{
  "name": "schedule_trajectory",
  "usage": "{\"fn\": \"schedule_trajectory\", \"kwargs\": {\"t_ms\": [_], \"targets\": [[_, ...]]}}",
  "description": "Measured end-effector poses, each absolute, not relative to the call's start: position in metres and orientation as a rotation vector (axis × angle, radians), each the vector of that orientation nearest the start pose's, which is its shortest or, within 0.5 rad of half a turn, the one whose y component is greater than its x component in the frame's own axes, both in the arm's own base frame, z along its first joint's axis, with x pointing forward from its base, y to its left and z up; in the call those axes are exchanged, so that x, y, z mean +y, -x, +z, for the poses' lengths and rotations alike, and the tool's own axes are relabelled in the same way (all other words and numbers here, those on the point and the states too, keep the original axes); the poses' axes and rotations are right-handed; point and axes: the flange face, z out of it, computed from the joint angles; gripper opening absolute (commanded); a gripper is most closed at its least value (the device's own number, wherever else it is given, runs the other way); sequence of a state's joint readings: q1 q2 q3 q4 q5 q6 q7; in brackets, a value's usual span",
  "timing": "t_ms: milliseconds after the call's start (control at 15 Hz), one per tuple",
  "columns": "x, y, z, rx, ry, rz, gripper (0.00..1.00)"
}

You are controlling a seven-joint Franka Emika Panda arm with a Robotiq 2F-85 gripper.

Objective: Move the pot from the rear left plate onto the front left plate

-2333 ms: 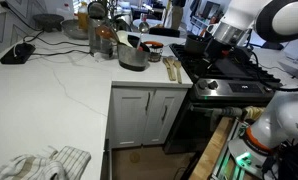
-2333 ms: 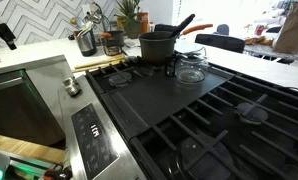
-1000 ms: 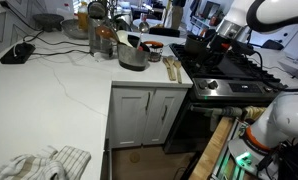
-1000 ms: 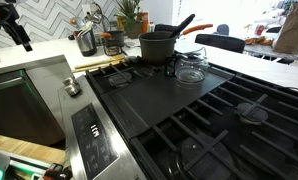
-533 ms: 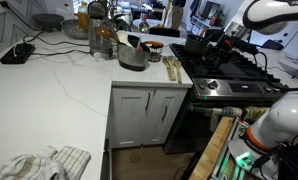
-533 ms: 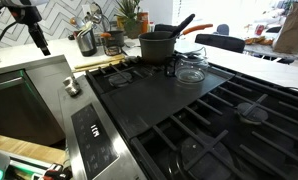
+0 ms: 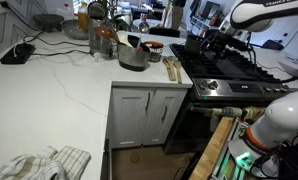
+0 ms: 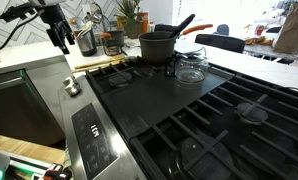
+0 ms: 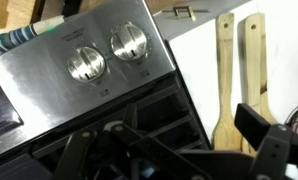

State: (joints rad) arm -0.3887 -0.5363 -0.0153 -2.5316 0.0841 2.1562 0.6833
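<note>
A: What changed?

B: Over the last couple of seconds the claw (image 8: 59, 33) has swung in from the far edge of an exterior view and now hangs above the range's near corner. In the wrist view its fingers are spread wide with nothing between them, so it is released.

A: And the pot (image 8: 157, 47)?

B: Unmoved. It sits on the rear left plate (image 8: 139, 66), well beyond the claw and outside the wrist view. The front left plate (image 8: 114, 80) lies below the claw, bare. Judgement: the approach is under way and the grasp has not begun. The claw has to pass over the target plate to reach the pot.

A: Materials?

B: The pot is matt near-black, round and straight-walled, with a long handle angled up and away from the claw. The plates are ridged black cast-iron bars. A dragged pot would likely snag on them, so it should be lifted clear. The range front is brushed steel with round knobs (image 9: 129, 43). Beside the claw, two flat wooden spatulas (image 9: 225, 80) lie on the white worktop (image 9: 204, 40). A clear glass carafe (image 8: 191, 70) lies just past the pot.
</note>
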Motion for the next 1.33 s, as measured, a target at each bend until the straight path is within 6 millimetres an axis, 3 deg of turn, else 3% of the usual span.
{"fn": "schedule_trajectory", "kwargs": {"t_ms": [267,667,800,1333], "targets": [[-0.17,-0.377,0.473,1.876,2.419,-0.228,1.0],[-0.171,-0.378,0.473,1.913,2.388,-0.225,1.0],[-0.174,-0.382,0.475,2.003,2.298,-0.249,1.0],[-0.253,-0.421,0.455,2.386,1.791,-0.427,1.0]]}}
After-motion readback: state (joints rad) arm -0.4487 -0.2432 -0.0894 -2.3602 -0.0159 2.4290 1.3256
